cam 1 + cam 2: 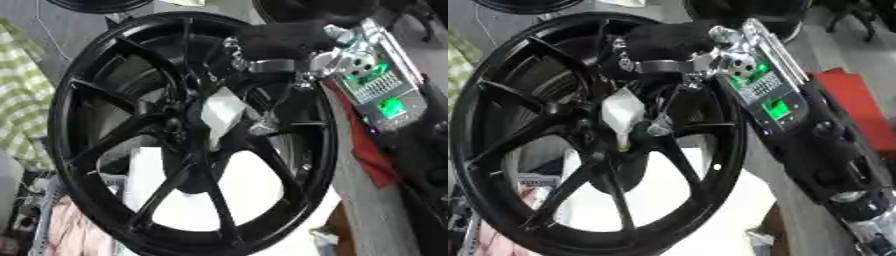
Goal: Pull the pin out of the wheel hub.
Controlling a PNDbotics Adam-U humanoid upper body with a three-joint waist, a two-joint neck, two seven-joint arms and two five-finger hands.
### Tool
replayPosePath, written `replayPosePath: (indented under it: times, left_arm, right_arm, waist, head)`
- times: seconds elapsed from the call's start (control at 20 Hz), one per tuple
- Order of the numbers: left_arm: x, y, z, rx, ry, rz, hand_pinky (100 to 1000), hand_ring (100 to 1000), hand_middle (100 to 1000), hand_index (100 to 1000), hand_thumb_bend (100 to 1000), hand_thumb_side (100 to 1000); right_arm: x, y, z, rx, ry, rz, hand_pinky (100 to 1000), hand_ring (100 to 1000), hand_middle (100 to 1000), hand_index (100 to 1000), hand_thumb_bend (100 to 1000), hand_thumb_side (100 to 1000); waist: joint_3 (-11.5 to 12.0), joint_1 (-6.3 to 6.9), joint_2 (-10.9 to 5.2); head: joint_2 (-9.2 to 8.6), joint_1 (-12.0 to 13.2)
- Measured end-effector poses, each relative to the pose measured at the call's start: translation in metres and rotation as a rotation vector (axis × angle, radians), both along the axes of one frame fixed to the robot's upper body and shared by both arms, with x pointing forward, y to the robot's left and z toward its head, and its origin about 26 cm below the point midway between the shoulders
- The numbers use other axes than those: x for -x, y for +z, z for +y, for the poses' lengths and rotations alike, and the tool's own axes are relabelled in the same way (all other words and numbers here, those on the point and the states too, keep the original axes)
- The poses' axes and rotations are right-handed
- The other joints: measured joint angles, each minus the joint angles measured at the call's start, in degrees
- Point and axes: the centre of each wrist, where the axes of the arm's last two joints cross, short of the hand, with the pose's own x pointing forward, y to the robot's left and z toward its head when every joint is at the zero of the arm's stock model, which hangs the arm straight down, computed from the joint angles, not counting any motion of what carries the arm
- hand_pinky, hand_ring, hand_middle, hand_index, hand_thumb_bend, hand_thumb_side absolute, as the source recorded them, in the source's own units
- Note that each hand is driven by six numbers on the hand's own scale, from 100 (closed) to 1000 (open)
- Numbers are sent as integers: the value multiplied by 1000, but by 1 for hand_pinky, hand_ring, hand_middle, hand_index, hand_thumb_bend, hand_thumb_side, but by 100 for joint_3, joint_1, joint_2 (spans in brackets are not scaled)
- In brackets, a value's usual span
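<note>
The black wheel hub (pixel 188 135) lies nearly flat and fills most of both views, its spokes meeting just left of centre. At that centre sits a pale, whitish piece (pixel 621 114) with a narrow tip pointing down toward 6 o'clock; I take this to be the pin, though its seat in the hub is not clear. The right robot hand (pixel 662 42) comes in from 1 o'clock, its black-covered fingers curled round the pale piece, above the spokes. They seem to hold the pale piece over the hub, but whether anything else is pinched beneath them I cannot tell. The left robot hand shows in neither view. The main risk, as I judge it, is that the fingers close on a spoke or slide off the pale piece, since the spokes crowd tightly round the centre and leave little room to get a thumb behind the pin. A pull taken at an angle could also jam the pin or rock the flat-lying wheel. The forearm with its green-lit panel (pixel 767 95) lies across the rim at 2 o'clock and hides that side. Around it: a red cloth (pixel 372 160) at 3 o'clock, a checked green fabric (pixel 22 95) at 9 o'clock, and another dark wheel (pixel 96 4) at 11 o'clock.
</note>
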Motion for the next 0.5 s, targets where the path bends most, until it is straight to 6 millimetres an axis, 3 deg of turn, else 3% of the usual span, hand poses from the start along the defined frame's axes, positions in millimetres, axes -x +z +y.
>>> replayPosePath:
  times: [0.5]
  left_arm:
    - [0,0,-1,2,2,0,794,583,551,713,100,713]
  right_arm:
    - [-1,-3,-1,4,-6,18,794,775,585,714,414,100]
  waist:
    - [25,-19,40]
  head:
    - [-50,3]
